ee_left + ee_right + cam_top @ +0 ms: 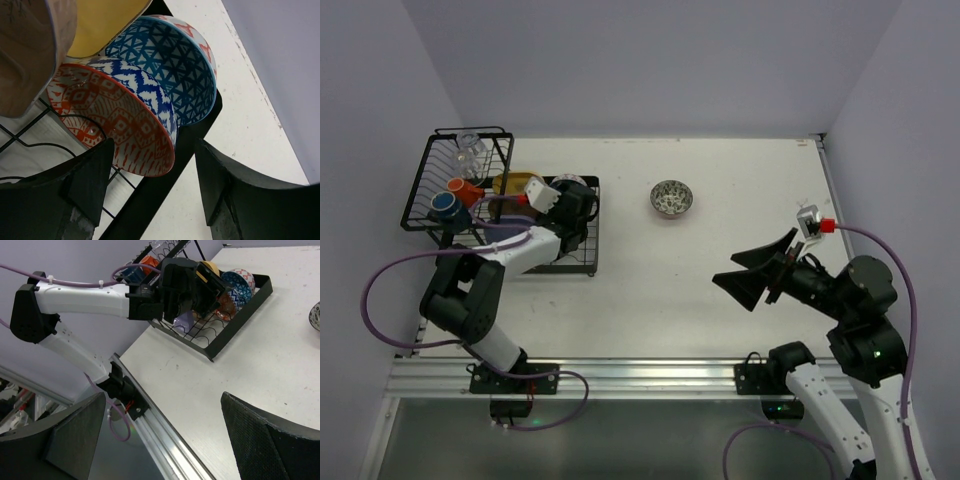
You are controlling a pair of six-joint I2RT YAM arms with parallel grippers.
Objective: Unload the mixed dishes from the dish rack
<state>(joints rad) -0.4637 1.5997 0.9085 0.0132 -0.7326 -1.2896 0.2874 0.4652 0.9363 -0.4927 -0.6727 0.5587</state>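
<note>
Well, left gripper (152,165) spread at reddish bowl (110,120) rim, blue bowl (170,70) tight behind; right gripper (162,400) gapes over open table (250,355).

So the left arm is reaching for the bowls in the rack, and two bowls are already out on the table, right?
Only one is out on the table, the speckled bowl, as the top view shows. The rest holds: the left gripper is at the patterned bowls in the dish rack.

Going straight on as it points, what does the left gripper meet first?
Probably the rim of the reddish bowl, in line with the left gripper; the blue-white bowl stands behind it.
</note>
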